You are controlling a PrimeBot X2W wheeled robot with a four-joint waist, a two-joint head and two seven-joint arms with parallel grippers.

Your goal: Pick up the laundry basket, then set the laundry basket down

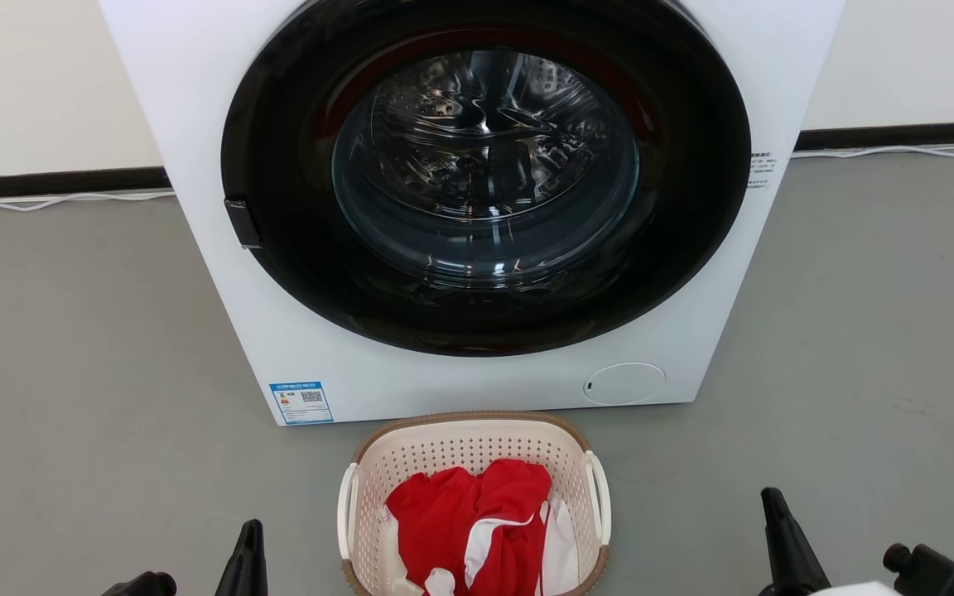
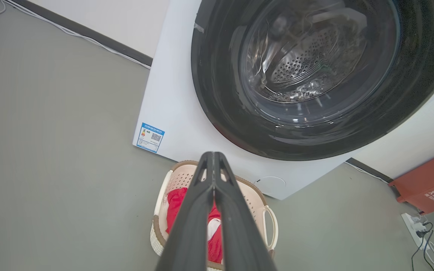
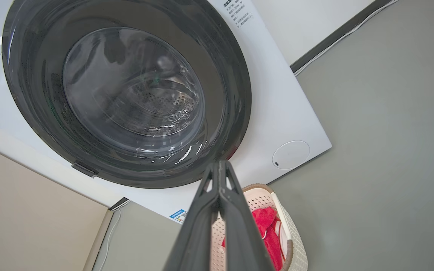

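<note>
The laundry basket (image 1: 460, 451) is cream with perforated walls, a brown woven-look rim and white side handles. It stands on the grey floor just in front of the washing machine, holding red and white clothes (image 1: 477, 521). My left gripper (image 1: 252, 530) is shut and empty, off to the left of the basket. My right gripper (image 1: 773, 501) is shut too, farther off on the basket's right. In the left wrist view the closed fingers (image 2: 212, 158) hang above the laundry basket (image 2: 254, 203). In the right wrist view the closed gripper (image 3: 220, 165) partly hides the laundry basket (image 3: 296, 248).
A white front-loading washing machine (image 1: 195, 99) with a closed dark round door (image 1: 485, 190) stands close behind the basket. Grey floor lies on both sides. A white cable runs along the black skirting. An orange box (image 2: 428, 184) and a power strip (image 2: 414, 226) sit off to one side.
</note>
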